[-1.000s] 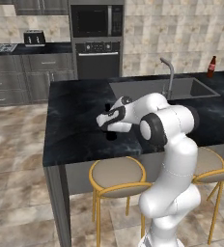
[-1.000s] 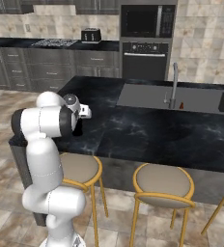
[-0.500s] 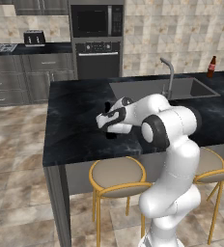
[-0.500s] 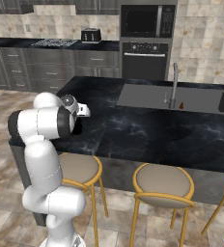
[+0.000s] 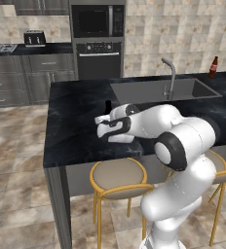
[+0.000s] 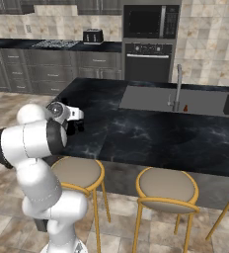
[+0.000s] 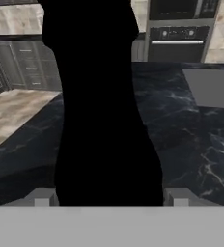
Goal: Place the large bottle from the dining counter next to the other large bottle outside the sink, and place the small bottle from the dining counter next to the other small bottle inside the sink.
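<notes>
Gripper [image 7: 109, 198] jaws spread around black bottle [image 7: 99, 106] on dining counter [image 5: 76, 131] (marbled, black).

No text, brand, number or sign is being shown legibly on anything here. A red label is being carried by the tall brown bottle [image 5: 213, 67] standing beyond the sink, but no lettering is being resolved on it. Pale marks are being displayed along the control strip of the black built-in wall oven [image 7: 180, 42], too blurred to be read as characters. Nothing is being made out on the near-black glass bottle [image 7: 102, 111] close before the hand camera, its face being rendered as plain dark
</notes>
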Robot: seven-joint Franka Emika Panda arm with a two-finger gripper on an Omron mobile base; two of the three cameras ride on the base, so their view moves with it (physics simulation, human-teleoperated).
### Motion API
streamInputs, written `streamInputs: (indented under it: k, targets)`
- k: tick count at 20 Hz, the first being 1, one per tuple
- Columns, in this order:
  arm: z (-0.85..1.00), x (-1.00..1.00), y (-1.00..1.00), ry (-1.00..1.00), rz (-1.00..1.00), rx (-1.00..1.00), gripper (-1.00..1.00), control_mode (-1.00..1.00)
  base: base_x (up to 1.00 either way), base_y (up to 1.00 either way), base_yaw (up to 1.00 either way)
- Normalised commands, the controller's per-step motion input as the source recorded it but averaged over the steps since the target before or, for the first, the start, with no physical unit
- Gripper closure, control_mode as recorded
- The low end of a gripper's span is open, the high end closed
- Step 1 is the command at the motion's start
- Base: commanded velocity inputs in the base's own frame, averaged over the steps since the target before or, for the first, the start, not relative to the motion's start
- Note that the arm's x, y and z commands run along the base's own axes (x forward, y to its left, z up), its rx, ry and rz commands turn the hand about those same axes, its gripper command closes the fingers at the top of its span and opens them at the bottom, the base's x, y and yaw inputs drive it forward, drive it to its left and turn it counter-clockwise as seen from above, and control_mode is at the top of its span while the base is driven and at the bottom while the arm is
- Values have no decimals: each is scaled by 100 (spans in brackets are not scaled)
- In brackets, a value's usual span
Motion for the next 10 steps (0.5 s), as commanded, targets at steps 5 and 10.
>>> streamInputs:
  k: [5,10]
  targets:
    - [30,-47,0,-14,3,9,100,-100,0,0,0]
    - [8,-20,-8,-7,2,14,100,-100,0,0,0]
